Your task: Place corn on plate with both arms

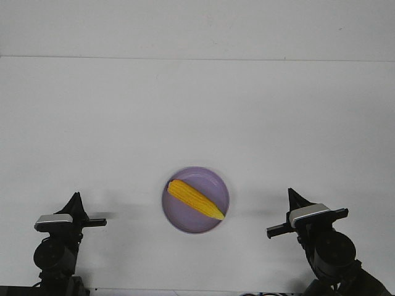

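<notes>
Corn [195, 200] lies in plate [195, 200], diagonal across it, pale tip pointing toward your right gripper [290, 193], fat end toward left gripper [76, 196]. Plate sits on white table [197, 123] btwn both arms, well apart from each, a bit nearer the right. Both grippers empty, off the plate; fingers pressed together.

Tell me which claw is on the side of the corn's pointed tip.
The right claw: the corn lies diagonally on the plate, its pointed tip toward the right; the left claw faces the blunt end.
</notes>
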You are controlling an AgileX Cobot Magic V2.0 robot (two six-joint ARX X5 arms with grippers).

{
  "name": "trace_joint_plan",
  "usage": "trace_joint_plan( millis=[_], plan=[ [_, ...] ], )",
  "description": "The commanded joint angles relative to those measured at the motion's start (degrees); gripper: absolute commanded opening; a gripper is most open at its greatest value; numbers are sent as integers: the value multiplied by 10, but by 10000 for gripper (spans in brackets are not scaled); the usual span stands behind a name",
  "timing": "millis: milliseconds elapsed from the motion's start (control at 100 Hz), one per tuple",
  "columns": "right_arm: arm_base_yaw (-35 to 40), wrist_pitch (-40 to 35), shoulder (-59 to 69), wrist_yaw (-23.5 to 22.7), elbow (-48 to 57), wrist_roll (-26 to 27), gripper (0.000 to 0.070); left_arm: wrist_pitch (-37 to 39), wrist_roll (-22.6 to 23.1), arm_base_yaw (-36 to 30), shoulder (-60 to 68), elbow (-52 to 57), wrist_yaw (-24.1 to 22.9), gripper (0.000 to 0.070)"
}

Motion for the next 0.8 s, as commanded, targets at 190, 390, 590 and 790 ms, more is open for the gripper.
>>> trace_joint_plan(
  millis=[190,390,590,790],
  plan=[
    [5,5,2,1,4,8,0,5,7,1,-1,-12,2,15],
    [5,5,2,1,4,8,0,5,7,1,-1,-12,2,15],
    [5,5,2,1,4,8,0,5,7,1,-1,-12,2,16],
    [-33,15,-10,2,-2,-25,0,5,7,1,-1,-12,2,16]
  ],
)
